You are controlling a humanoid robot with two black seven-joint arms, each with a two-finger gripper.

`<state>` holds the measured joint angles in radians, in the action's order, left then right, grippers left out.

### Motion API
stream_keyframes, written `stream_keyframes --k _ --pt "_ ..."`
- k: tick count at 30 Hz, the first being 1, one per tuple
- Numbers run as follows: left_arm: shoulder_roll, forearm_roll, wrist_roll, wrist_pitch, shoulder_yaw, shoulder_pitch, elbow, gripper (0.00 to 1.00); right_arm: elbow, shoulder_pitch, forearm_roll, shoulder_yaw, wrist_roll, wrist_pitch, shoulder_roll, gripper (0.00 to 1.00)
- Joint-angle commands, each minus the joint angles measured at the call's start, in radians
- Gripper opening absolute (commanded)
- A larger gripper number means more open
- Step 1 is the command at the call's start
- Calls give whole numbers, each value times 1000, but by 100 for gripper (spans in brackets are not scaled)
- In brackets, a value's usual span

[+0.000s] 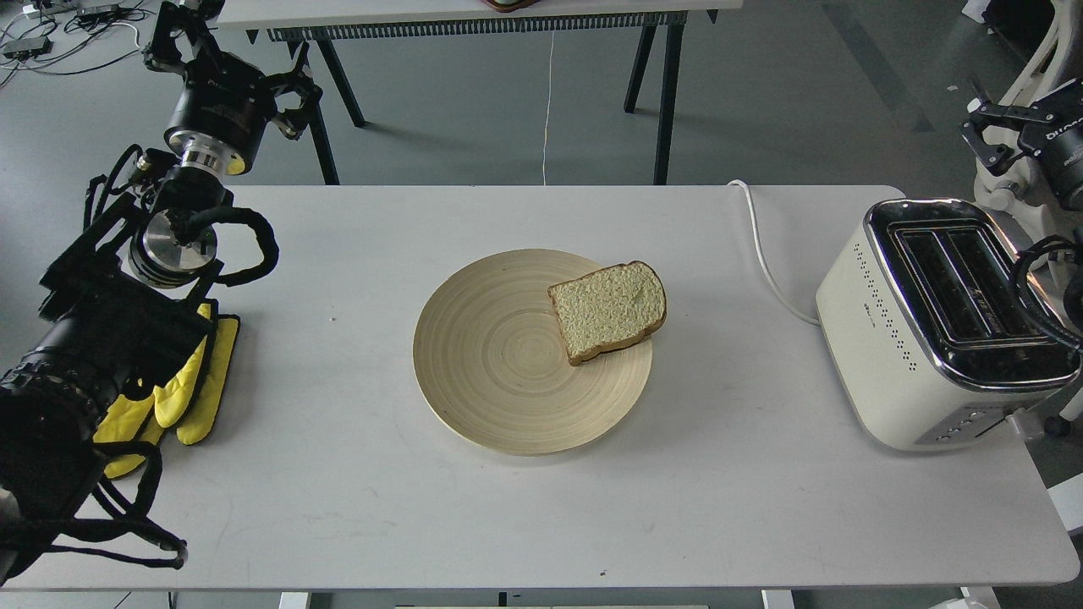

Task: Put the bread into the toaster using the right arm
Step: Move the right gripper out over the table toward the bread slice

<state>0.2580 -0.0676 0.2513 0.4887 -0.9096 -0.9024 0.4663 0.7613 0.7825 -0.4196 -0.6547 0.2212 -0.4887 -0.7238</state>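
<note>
The bread (609, 309) lies flat on the right side of a pale wooden plate (491, 372) in the middle of the white table, its crust overhanging the rim a little. The cream-white toaster (905, 355) stands at the table's right end with both chrome-edged slots empty and facing up. Of my right arm (1045, 148), the black gripper shows at the right edge, above and behind the toaster; its fingers point left. My left gripper (182, 34) is raised at the far left, beyond the table's back edge, too dark to read.
Yellow gloves (190, 389) lie on the table's left side under my left arm. The toaster's white cord (766, 254) runs over the back edge. A second table (474, 21) on black legs stands behind. A black cable loop (1036, 288) hangs by the toaster's right side.
</note>
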Motion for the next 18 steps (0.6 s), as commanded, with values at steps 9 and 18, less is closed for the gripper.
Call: stream_keyframes --k 9,18 --pt "0 -1 37 0 11 2 -2 100 7 69 240 4 0 0 -6 99" --pt "-2 0 36 0 12 2 -2 100 15 230 741 12 -16 0 7 99"
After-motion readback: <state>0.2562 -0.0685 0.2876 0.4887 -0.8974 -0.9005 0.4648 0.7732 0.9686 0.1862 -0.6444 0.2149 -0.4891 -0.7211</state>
